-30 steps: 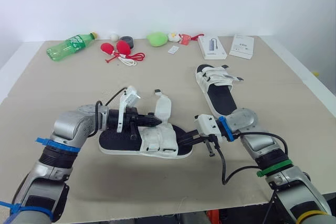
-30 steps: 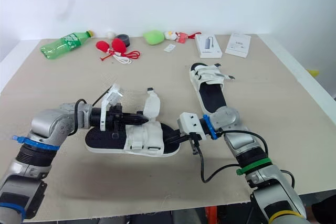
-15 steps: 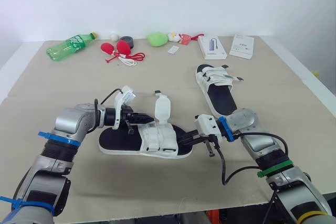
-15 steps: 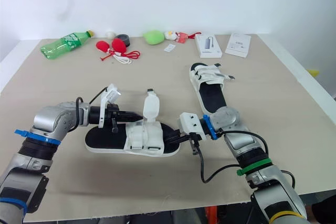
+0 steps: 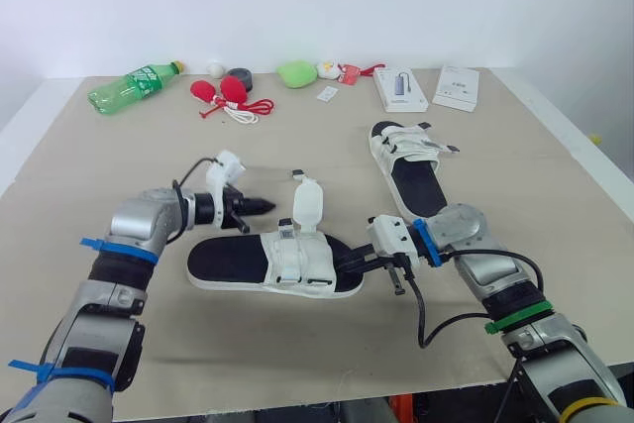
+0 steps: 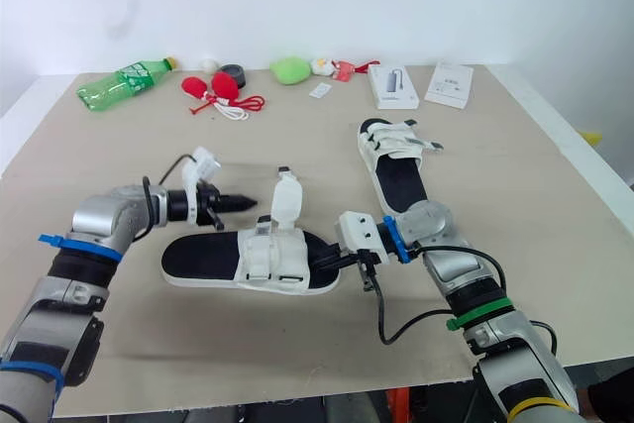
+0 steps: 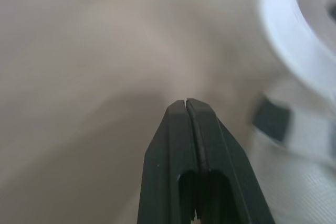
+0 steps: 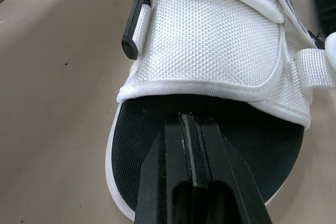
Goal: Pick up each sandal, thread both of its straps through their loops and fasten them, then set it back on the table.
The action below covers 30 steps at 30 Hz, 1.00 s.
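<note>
The near sandal [image 5: 233,263] lies flat on the bench [image 5: 119,165], low in the middle of the frame. Its front flap is folded over the foot bed and one white strap [image 5: 308,203] stands up from it, unfastened. The left hand [image 5: 265,206] hovers just up and left of that strap, touching nothing, its fingers [image 7: 173,145] pressed together. The right hand [image 5: 349,264] sits at the right end of the same sandal. Its fingers [image 8: 173,150] are together too, with their tips lying on the black insole below the flap. The far sandal [image 5: 416,180] rests right of centre, its near end close beside the right wrist. A green bottle [image 5: 131,87] lies at the upper left.
</note>
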Each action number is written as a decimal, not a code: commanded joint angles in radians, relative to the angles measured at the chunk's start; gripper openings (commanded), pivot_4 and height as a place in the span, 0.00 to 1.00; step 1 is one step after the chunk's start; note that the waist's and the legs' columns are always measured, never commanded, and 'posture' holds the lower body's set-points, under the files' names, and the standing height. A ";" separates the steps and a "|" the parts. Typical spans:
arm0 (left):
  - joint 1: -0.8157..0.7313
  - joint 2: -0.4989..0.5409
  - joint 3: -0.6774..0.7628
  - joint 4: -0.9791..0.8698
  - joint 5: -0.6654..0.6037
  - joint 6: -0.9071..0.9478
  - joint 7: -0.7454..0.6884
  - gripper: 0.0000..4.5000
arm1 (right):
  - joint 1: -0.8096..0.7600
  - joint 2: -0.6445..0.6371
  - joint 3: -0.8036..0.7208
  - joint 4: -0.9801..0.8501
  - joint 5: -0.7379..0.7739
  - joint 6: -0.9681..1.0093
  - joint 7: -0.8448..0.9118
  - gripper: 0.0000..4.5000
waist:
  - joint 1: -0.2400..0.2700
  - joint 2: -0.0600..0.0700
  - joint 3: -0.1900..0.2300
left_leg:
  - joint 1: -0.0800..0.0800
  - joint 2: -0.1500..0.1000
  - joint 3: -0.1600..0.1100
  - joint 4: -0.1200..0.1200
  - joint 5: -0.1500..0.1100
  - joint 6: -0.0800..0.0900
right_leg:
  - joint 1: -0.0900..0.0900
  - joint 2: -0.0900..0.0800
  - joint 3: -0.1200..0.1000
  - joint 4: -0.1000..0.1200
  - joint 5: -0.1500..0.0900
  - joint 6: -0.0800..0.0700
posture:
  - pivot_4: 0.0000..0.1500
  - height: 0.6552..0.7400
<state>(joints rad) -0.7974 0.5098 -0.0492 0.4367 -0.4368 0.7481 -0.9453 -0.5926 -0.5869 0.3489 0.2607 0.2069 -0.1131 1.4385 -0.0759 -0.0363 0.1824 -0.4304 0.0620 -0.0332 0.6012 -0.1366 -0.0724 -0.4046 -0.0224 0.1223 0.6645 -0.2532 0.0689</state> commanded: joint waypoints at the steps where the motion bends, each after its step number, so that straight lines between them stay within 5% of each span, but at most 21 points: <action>1: -0.067 -0.006 0.066 0.027 -0.034 0.035 0.000 0.14 | 0.009 -0.015 0.013 0.037 -0.065 0.007 -0.012 0.00 | 0.000 0.000 0.000 | 0.000 0.000 0.000 0.000 0.000 0.000 | 0.000 0.000 0.000 0.000 0.000 0.000 | 1.00 1.00; 2: -0.069 -0.004 0.061 0.031 -0.030 0.044 -0.012 0.30 | 0.009 -0.015 0.013 0.037 -0.065 0.007 -0.012 0.00 | 0.000 0.000 0.000 | 0.000 0.000 0.000 0.000 0.000 0.000 | 0.000 0.000 0.000 0.000 0.000 0.000 | 1.00 1.00; 4: -0.075 -0.014 0.066 0.046 -0.034 0.065 -0.013 0.33 | 0.009 -0.016 0.013 0.039 -0.065 0.006 -0.012 0.00 | 0.000 0.000 0.000 | 0.000 0.000 0.000 -0.001 0.000 0.000 | 0.000 0.000 0.000 0.000 0.000 0.000 | 1.00 1.00; 7: -0.085 -0.030 0.035 0.058 -0.052 0.163 -0.051 0.67 | 0.009 -0.017 0.013 0.044 -0.066 0.001 -0.013 0.00 | -0.001 0.000 0.000 | 0.000 0.000 0.000 0.000 0.000 0.000 | 0.000 0.000 0.000 0.000 0.000 0.001 | 1.00 1.00; 12: -0.133 -0.061 0.027 0.100 -0.082 0.266 -0.103 0.97 | 0.011 -0.019 0.012 0.044 -0.068 -0.003 -0.016 0.00 | -0.002 0.000 0.000 | 0.000 0.000 0.000 0.000 0.000 0.000 | 0.000 0.000 0.000 0.000 0.000 0.001 | 1.00 1.00; 23: -0.253 -0.149 0.021 0.273 -0.062 0.262 -0.135 0.97 | 0.019 -0.019 0.012 0.042 -0.074 -0.012 -0.028 0.00 | -0.002 0.000 0.000 | 0.000 -0.001 -0.001 0.000 0.000 -0.001 | 0.000 0.000 0.000 0.000 0.001 0.001 | 1.00 1.00; 30: -0.406 -0.250 0.147 0.554 -0.077 0.213 -0.063 0.97 | 0.025 -0.016 0.012 0.025 -0.074 -0.006 -0.039 0.00 | -0.002 0.000 0.000 | -0.001 -0.002 -0.002 0.000 0.001 -0.001 | 0.000 0.000 0.000 0.000 0.001 0.002 | 1.00 1.00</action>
<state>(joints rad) -1.1268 0.2872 0.0288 0.8966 -0.4919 0.9976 -1.0294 -0.5879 -0.5881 0.3483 0.2634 0.1998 -0.1388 1.4240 -0.0783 -0.0368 0.1826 -0.4312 0.0600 -0.0356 0.6012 -0.1359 -0.0732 -0.4046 -0.0222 0.1221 0.6645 -0.2523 0.0707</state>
